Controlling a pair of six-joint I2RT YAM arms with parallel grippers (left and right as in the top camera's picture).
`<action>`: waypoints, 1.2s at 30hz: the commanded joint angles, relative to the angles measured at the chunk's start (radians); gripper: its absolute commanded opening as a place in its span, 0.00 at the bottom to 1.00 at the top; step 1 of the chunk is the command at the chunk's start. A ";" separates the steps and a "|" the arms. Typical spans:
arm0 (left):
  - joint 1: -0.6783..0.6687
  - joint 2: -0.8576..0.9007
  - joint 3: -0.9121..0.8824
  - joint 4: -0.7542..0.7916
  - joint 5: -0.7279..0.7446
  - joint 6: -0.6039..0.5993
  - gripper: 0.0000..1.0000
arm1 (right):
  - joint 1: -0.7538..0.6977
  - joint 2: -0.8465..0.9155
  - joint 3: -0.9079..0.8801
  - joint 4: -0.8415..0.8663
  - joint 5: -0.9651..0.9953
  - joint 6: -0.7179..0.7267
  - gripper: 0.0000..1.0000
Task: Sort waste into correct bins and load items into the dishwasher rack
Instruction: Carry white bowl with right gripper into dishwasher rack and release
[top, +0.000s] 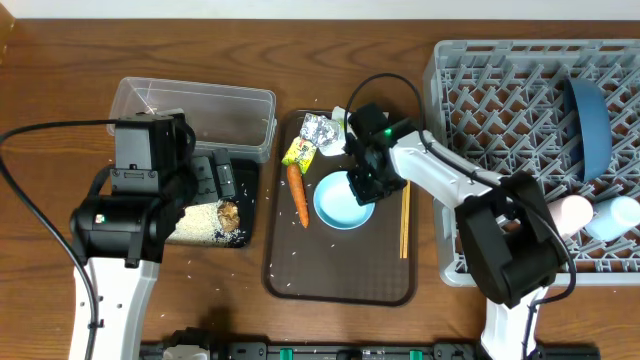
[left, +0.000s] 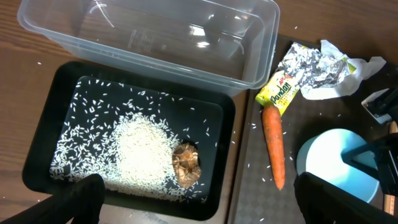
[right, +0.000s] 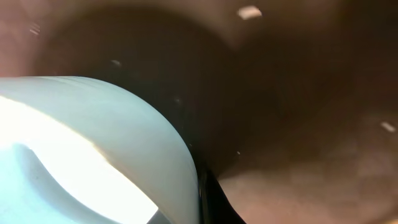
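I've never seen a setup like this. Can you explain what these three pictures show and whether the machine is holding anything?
The machine is a robot with two arms, each ending in a two-finger gripper. One picture looks down from above; the other two come from cameras on the wrists. The left gripper hangs open over a black tray of rice and a brown lump, beside a clear tub. The right gripper is closed on the rim of a bowl on a brown tray, with a carrot, foil, a wrapper and chopsticks. The grey rack holds a blue plate, a pink cup and a light blue cup.
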 joint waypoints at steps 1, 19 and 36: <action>0.005 0.003 0.017 -0.002 -0.006 0.006 0.98 | 0.001 -0.107 0.033 -0.022 0.114 0.013 0.01; 0.005 0.003 0.016 -0.002 -0.006 0.006 0.98 | -0.015 -0.447 0.039 0.061 1.605 0.091 0.01; 0.005 0.003 0.017 -0.002 -0.005 0.006 0.98 | -0.222 -0.335 0.033 0.086 1.701 -0.090 0.01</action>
